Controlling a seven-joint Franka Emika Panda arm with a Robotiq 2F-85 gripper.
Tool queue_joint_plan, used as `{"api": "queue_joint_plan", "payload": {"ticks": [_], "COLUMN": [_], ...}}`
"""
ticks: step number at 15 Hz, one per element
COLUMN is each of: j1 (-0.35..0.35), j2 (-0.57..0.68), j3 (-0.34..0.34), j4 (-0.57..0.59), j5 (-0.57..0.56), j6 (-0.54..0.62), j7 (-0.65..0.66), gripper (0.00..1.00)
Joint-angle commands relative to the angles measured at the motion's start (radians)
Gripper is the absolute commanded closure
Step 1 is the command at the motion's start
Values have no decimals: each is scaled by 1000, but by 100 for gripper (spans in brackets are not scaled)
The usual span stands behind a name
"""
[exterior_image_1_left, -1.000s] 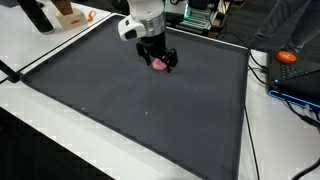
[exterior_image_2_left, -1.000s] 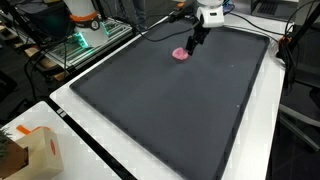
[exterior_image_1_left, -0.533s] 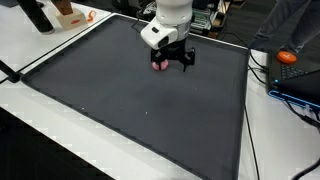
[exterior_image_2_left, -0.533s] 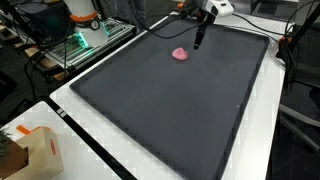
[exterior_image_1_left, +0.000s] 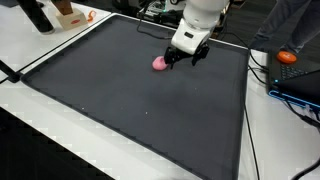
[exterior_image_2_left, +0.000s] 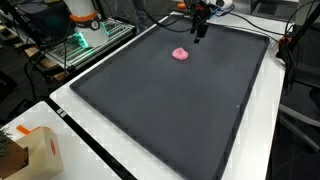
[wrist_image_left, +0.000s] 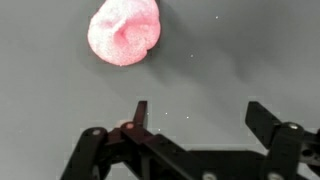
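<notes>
Standing wide apart with nothing between them, the jaws of the gripper (wrist_image_left: 195, 108) hang over bare black mat (wrist_image_left: 250, 50) in the wrist view. The pink lump (wrist_image_left: 124, 30) lies clear of both fingertips, near the picture's top edge. A second ago the fingers stood right at that lump. Since then the gripper (exterior_image_1_left: 187, 58) has swung off toward the black mat's far edge, and in an exterior view it is now just beside the pink lump (exterior_image_1_left: 159, 63), not touching it. The pink lump rests where it was, on the far half.
</notes>
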Motion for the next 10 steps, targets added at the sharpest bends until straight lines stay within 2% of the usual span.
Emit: {"api": "queue_joint_plan", "payload": {"ticks": [1, 10], "j1": [21, 80], "j2": [1, -2], "j3": [20, 45], "j4": [4, -27], "j5": [-91, -341], "j6": [-71, -210], "j7": [-83, -244], "gripper": [0, 0]}}
